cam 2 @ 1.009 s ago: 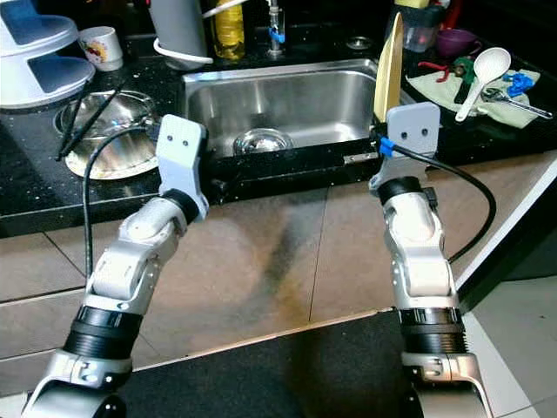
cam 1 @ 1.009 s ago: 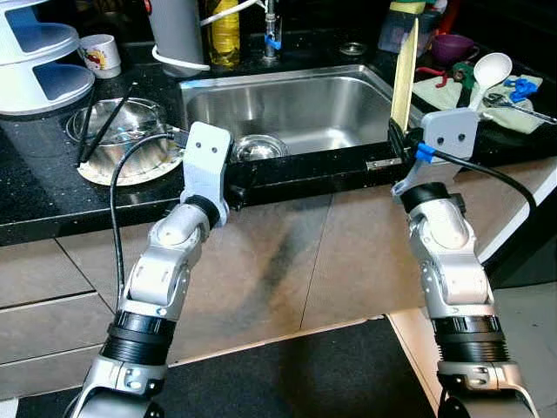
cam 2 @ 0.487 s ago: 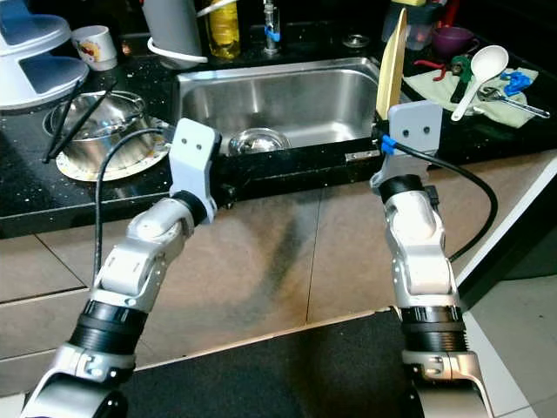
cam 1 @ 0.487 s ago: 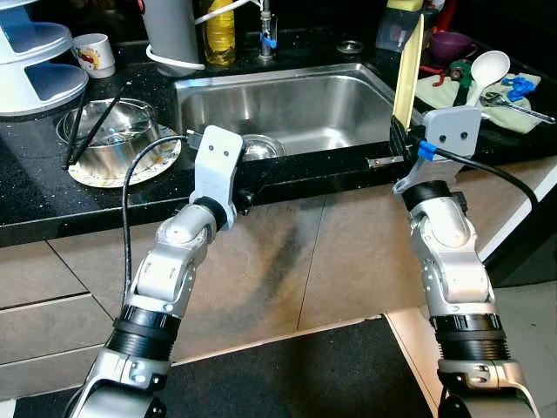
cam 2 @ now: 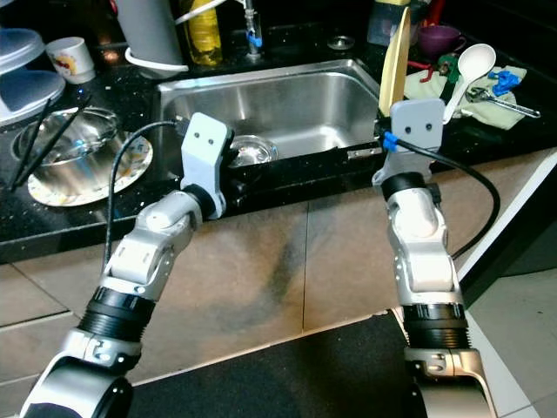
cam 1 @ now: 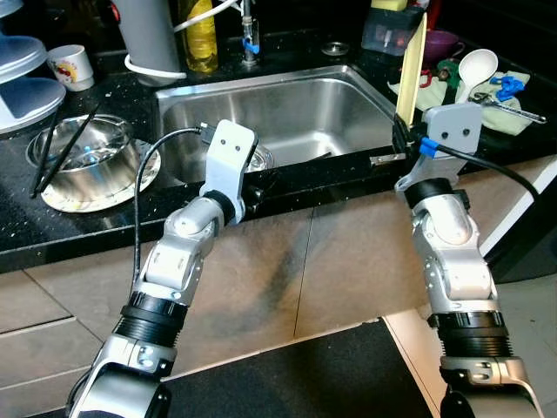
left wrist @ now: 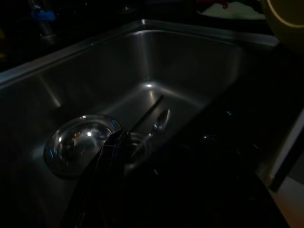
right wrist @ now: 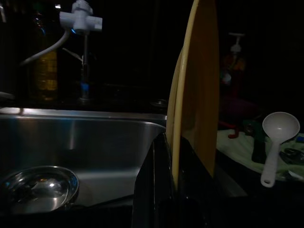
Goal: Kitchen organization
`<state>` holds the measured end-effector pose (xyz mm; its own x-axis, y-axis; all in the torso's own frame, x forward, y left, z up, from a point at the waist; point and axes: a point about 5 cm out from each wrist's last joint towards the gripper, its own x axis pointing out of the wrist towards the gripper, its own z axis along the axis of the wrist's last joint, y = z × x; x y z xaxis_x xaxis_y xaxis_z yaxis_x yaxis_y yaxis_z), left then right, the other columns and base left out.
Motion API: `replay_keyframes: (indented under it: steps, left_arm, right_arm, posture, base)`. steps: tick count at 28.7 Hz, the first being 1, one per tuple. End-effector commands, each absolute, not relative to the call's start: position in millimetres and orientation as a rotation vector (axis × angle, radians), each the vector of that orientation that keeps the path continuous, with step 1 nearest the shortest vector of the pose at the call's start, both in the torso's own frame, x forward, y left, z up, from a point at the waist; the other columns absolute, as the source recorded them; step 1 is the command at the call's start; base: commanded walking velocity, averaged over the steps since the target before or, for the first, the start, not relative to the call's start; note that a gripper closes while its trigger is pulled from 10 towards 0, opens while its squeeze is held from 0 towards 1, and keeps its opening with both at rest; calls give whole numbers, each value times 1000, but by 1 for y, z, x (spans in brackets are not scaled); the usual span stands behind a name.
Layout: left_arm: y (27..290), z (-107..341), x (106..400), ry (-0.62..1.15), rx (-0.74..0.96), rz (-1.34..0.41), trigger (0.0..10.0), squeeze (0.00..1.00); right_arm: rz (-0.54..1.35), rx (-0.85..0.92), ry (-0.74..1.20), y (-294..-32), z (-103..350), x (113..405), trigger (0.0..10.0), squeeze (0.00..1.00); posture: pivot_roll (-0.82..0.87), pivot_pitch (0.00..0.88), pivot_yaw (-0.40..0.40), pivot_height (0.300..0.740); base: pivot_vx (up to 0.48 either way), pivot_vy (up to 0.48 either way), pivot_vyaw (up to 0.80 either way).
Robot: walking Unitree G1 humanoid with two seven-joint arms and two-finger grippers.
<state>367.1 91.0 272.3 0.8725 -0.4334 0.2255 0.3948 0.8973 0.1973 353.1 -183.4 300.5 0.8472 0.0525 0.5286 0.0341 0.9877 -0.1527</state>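
My chief worry was the yellow plate (right wrist: 197,95) standing on edge in my right tool (right wrist: 173,190): gripped only at its lower rim, tall and upright above the near right corner of the sink (cam 1: 287,109), it could have pivoted or slipped out if I had swung the arm quickly, and it would then have dropped either onto the steel basin or onto the floor below the table (cam 1: 52,226) edge. A second risk was a knock against the things on the far right of the table, where a white ladle (cam 1: 473,68) lay on a cloth with other utensils, not far from the plate's upper edge. My right tool was closed narrowly on the plate's lower rim, the two black fingers pressed to either face of it, touching nothing else that I could see. My left tool (left wrist: 118,156) hung at the near rim of the sink, pointing down towards a small steel bowl (left wrist: 80,145) lying in the basin beside a spoon (left wrist: 159,121); that view was dark, and I could not tell how far its fingers stood apart or whether they touched anything. On the left of the table a larger steel bowl (cam 1: 83,161) with chopsticks sat on a patterned plate, well apart from both arms.
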Motion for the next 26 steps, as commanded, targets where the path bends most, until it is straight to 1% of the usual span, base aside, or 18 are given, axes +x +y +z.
replay_keyframes:
  steps: [1,18,24,26]
  left_arm:
    - [90,270,368,-268,158,-445,10000,0]
    - [90,274,368,-287,171,-460,10000,0]
    - [88,274,368,-289,181,-468,10000,0]
    - [86,272,367,-284,203,-476,10000,0]
  right_arm:
    - [6,-150,-519,-185,293,357,10000,0]
    - [5,-145,-521,-184,290,355,10000,0]
    - [-1,-145,-522,-186,290,355,10000,0]
    - [-3,-146,-522,-186,290,354,10000,0]
  posture:
    - [-102,202,12,740]
    - [-96,201,18,740]
    - [-98,198,21,740]
    - [-97,193,22,740]
  base:
    - [356,0,0]
    - [347,0,0]
    - [308,0,0]
    - [127,0,0]
